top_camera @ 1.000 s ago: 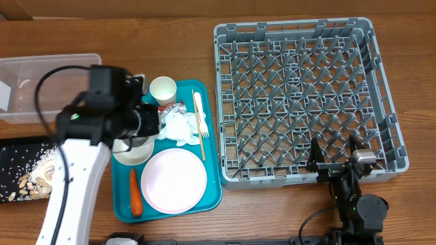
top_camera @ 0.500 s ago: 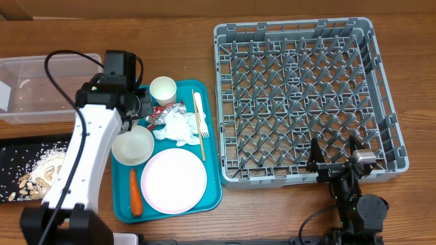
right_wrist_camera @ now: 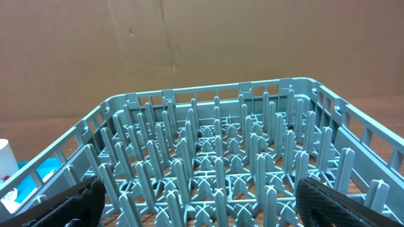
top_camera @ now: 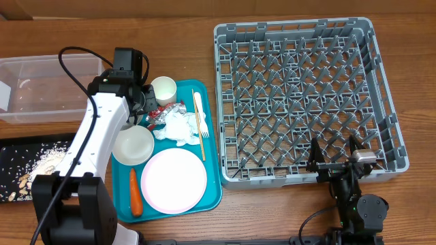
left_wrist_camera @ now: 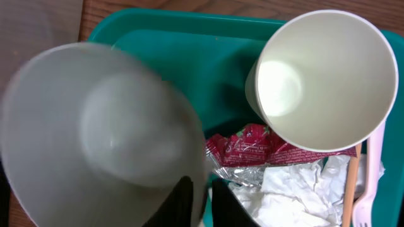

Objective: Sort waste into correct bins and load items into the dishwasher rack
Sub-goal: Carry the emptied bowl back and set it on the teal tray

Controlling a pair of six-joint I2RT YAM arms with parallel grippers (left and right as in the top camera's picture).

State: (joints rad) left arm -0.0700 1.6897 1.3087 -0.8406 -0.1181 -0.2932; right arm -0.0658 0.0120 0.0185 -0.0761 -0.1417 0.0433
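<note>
My left gripper (top_camera: 141,105) (left_wrist_camera: 201,184) is shut on the rim of the grey bowl (left_wrist_camera: 95,126), held over the far left corner of the teal tray (top_camera: 214,194). My wrist hides this bowl in the overhead view. Next to it are the white cup (top_camera: 163,90) (left_wrist_camera: 322,75), the foil wrapper (top_camera: 170,111) (left_wrist_camera: 252,148) and the napkin (top_camera: 180,127) (left_wrist_camera: 297,195). The whitish bowl (top_camera: 133,145), pink plate (top_camera: 174,180), carrot (top_camera: 135,192), wooden stick (top_camera: 197,112) and fork (top_camera: 204,129) lie on the tray. My right gripper (top_camera: 334,158) (right_wrist_camera: 208,202) is open at the near edge of the grey rack (top_camera: 306,102) (right_wrist_camera: 221,145).
The clear tub (top_camera: 41,88) stands at the far left. The black tray (top_camera: 13,153), with beige scraps (top_camera: 30,178) in it, lies in front of the tub. My left arm runs from the near left up across the tray's left edge.
My left wrist has swung away from me and to the right, toward the cup, uncovering the whitish bowl. The right arm has not moved.
</note>
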